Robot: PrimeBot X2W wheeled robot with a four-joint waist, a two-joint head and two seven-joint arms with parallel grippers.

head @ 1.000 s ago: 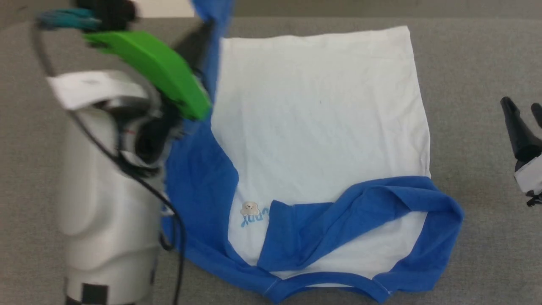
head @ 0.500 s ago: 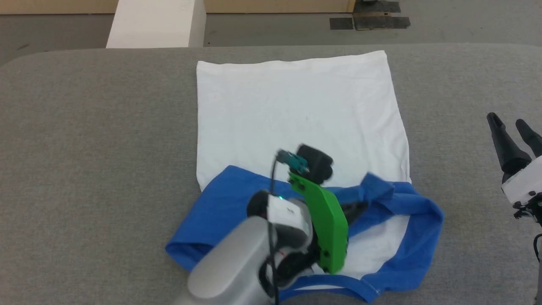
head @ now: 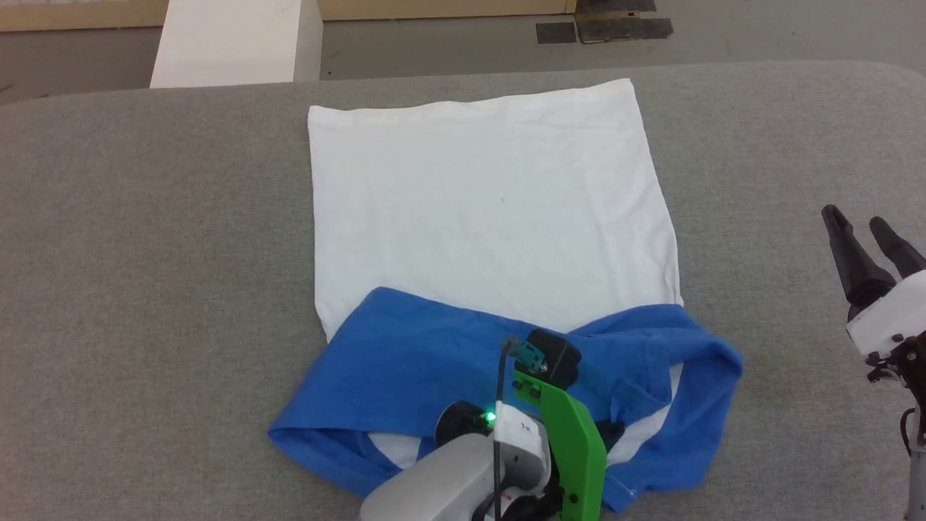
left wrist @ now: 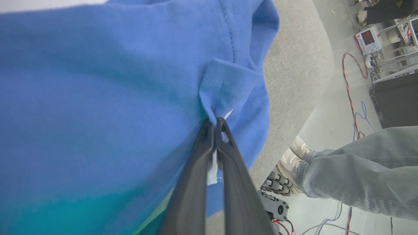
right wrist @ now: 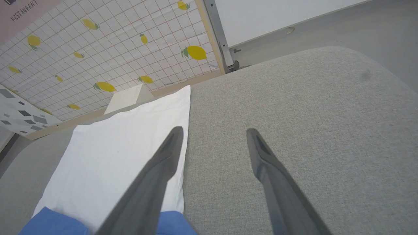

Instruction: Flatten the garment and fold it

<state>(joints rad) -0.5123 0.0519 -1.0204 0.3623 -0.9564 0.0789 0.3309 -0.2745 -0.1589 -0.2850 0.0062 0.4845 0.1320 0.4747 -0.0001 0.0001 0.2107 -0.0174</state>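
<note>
A grey cloth-covered desk (head: 145, 253) was seen before a wall (right wrist: 98, 49) tiled in a grid with printed lemons. The garment (head: 477, 217) was laid in the middle of the desk, its white body spread smooth toward the far edge. Its blue sleeves and shoulders were gathered in a rumpled band across the near end. A fold of that blue cloth was clenched in the left pincer (left wrist: 215, 122). The right pincer (head: 856, 219) was held released above bare desk, well apart from the garment's right edge.

The flattening was judged largely done and the sleeve folds nearly done; smoothing the blue band and folding the body were judged left to do.

"RESTAURANT" was read on a sign (right wrist: 24, 13); red digits on a device (left wrist: 367, 37) were too small to read.
</note>
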